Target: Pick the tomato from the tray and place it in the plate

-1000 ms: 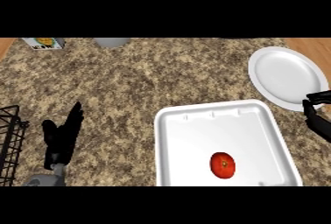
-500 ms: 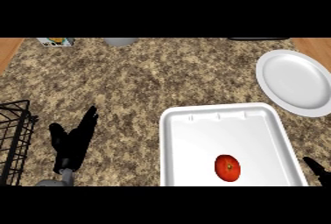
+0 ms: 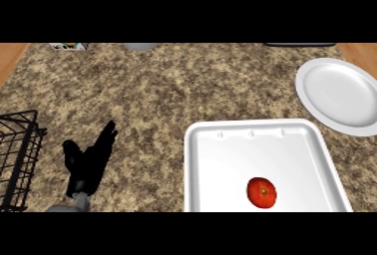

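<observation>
A red tomato (image 3: 261,192) lies in the white tray (image 3: 221,164), near its front edge and a little right of the middle. The white plate (image 3: 340,95) sits on the counter beyond the tray's far right corner, cut by the view's right edge. My left hand (image 3: 90,162) rests open at the lower left, fingers pointing away, well left of the tray. My right hand does not show in the view.
A black wire rack (image 3: 16,159) stands at the left edge, close to my left hand. At the counter's far edge sit a small box (image 3: 69,46), a grey round object (image 3: 140,47) and a dark strip (image 3: 300,45).
The view has shifted, so tray and plate sit further right and lower. My right hand, seen by the plate and then at the lower right corner, has left the view.
</observation>
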Robot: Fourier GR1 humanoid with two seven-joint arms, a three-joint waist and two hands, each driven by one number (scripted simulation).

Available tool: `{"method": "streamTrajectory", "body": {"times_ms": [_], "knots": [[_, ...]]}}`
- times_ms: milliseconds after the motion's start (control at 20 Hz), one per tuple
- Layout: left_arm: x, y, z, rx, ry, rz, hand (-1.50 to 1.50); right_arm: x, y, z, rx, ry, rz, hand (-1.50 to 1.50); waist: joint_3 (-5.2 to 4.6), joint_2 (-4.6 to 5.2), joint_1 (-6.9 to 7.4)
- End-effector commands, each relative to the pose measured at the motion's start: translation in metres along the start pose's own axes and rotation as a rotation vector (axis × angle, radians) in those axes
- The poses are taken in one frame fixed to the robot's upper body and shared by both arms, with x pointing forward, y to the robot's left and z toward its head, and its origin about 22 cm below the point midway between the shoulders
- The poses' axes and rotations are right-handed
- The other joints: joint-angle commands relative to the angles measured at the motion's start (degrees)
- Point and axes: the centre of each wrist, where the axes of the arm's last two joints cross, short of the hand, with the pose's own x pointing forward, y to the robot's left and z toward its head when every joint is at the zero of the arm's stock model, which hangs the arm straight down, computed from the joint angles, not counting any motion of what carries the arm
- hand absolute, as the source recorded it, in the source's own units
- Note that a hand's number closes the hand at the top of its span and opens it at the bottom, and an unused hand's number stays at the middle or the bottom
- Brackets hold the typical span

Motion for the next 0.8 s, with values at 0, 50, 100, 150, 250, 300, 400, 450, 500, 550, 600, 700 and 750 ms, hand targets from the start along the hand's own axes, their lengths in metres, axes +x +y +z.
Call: {"method": "streamTrajectory", "body": {"times_ms": [0,50,100,150,250,300,400,450,500,550,600,700,750], "knots": [[-0.01,0.0,0.006,-0.019,0.034,0.005,0.0,0.027,0.004,0.009,0.11,0.076,0.123,-1.5,-0.11,0.13,0.37],[0.002,-0.016,-0.012,-0.015,0.029,-0.01,0.0,0.03,0.016,0.011,0.118,0.077,0.139,-1.5,-0.09,0.24,-0.03],[0.003,-0.006,-0.002,-0.026,0.022,0.007,0.0,0.047,0.012,0.01,0.123,0.107,0.161,-1.5,-0.13,0.22,0.68],[-0.003,0.0,-0.01,-0.021,0.028,0.012,0.0,0.048,0.022,0.008,0.127,0.112,0.179,-1.5,-0.12,0.31,0.53],[-0.003,-0.015,0.002,-0.031,0.032,0.002,0.0,0.057,0.036,-0.003,0.147,0.145,0.199,-1.5,-0.07,0.27,1.07],[0.002,0.007,-0.005,-0.025,0.019,0.003,0.0,0.062,0.05,0.002,0.163,0.132,0.184,-1.5,-0.05,0.2,0.67],[-0.015,0.001,0.015,-0.018,0.038,0.011,0.0,0.068,0.058,-0.001,0.166,0.147,0.195,-1.5,-0.02,0.08,0.68],[-0.002,0.01,-0.002,-0.022,0.042,-0.004,0.0,0.066,0.078,-0.009,0.174,0.138,0.216,-1.5,-0.02,0.17,0.65],[0.002,-0.003,-0.002,-0.013,0.036,-0.006,0.0,0.079,0.074,0.002,0.168,0.162,0.225,-1.5,-0.03,0.09,0.4],[0.002,0.0,0.012,-0.017,0.045,-0.009,0.0,0.077,0.087,-0.005,0.169,0.164,0.228,-1.5,-0.01,0.06,0.64],[0.003,-0.012,-0.004,-0.012,0.047,-0.01,0.0,0.075,0.092,-0.006,0.174,0.169,0.239,-1.5,-0.01,0.09,0.24],[-0.015,-0.002,0.013,-0.004,0.034,-0.015,0.0,0.064,0.104,-0.027,0.191,0.213,0.25,-1.5,0.01,0.1,0.54],[0.006,-0.01,0.01,-0.01,0.028,-0.003,0.0,0.069,0.114,-0.028,0.222,0.222,0.251,-1.5,0.02,0.08,0.56]]}}
